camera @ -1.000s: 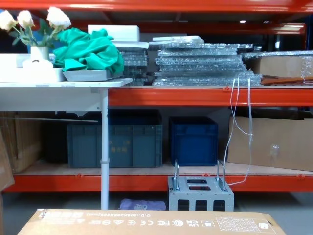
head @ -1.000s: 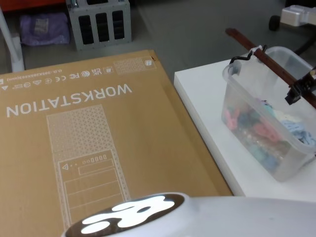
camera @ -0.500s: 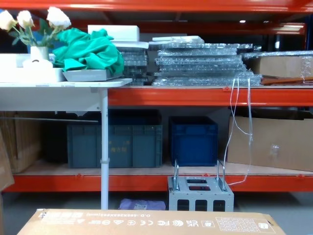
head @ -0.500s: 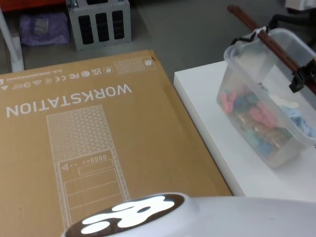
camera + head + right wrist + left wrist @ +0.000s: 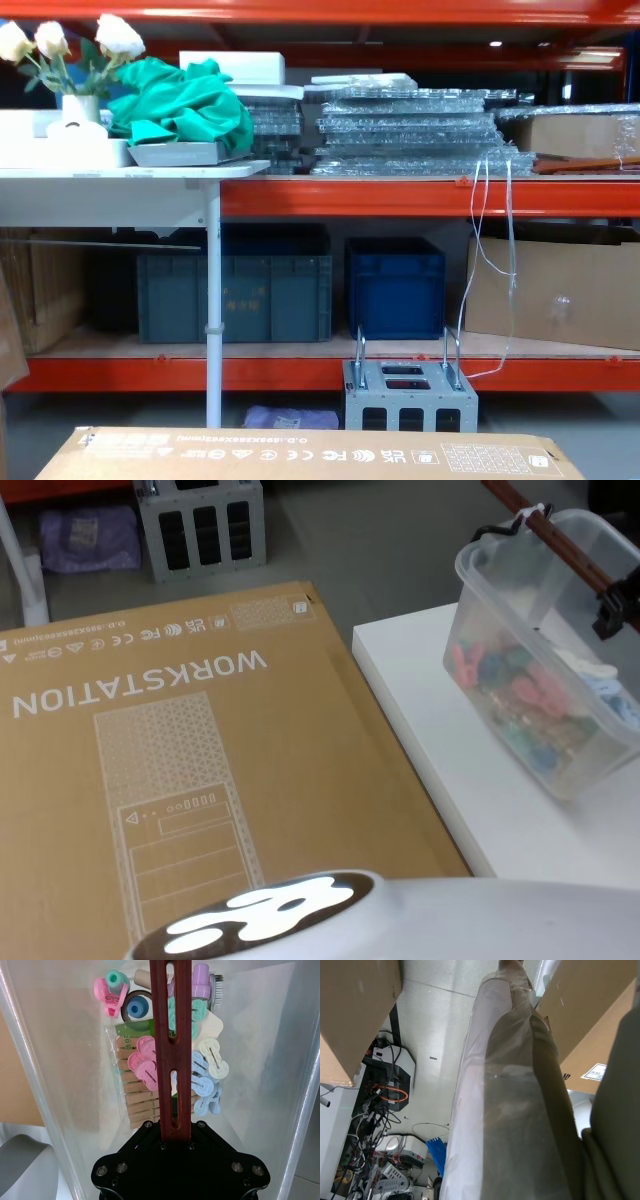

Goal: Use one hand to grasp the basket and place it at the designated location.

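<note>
Clamping the handle (image 5: 159,1060) of the basket (image 5: 500,630), the right pincer (image 5: 176,1132) reaches over the table (image 5: 440,730).

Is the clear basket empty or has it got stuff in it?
Not empty: the basket holds pastel clothes pegs, seen through its clear wall.

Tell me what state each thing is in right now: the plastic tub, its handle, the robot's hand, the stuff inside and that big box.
basket: open-topped, tilted, over the white table.
bar handle: clamped near its middle by the gripper.
right gripper: shut on the bar handle.
clothes pegs: heaped at the bottom of the basket.
cardboard box: closed, lying flat.
</note>
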You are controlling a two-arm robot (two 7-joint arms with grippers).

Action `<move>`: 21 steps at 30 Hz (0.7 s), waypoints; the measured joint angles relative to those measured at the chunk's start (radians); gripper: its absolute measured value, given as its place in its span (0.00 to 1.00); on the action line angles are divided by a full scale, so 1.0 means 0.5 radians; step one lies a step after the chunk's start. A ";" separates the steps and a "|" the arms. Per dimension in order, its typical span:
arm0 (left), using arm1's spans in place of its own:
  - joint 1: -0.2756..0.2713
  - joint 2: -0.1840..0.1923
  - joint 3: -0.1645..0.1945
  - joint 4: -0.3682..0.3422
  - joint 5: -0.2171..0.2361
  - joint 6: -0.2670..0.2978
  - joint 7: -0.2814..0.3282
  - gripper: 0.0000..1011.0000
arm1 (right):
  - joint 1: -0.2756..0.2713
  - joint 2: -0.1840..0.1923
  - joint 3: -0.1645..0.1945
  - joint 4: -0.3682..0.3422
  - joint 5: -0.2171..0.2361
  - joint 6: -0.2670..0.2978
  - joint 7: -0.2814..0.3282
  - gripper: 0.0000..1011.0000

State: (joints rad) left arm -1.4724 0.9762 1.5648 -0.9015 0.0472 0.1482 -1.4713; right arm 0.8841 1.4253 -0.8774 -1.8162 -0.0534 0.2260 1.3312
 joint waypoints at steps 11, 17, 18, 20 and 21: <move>0.000 0.000 0.000 0.000 0.000 0.000 0.000 0.00 | 0.114 -0.154 0.089 0.146 -0.037 -0.118 0.325 0.00; 0.000 0.000 0.000 0.001 0.000 0.000 0.000 0.00 | 0.170 -0.242 0.112 0.216 -0.091 -0.159 0.445 0.00; 0.000 0.000 0.000 0.000 0.000 0.000 0.000 0.00 | 0.187 -0.270 0.116 0.235 -0.111 -0.171 0.472 0.00; 0.000 0.000 0.000 0.001 0.000 0.000 0.000 0.00 | 0.203 -0.298 0.119 0.253 -0.131 -0.183 0.499 0.00; 0.000 0.000 0.000 0.001 0.000 0.000 0.000 0.00 | 0.228 -0.340 0.119 0.282 -0.156 -0.200 0.529 0.00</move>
State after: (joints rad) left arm -1.4723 0.9763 1.5648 -0.9012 0.0474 0.1482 -1.4712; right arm 0.9979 1.2552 -0.8176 -1.6752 -0.1315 0.1259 1.5957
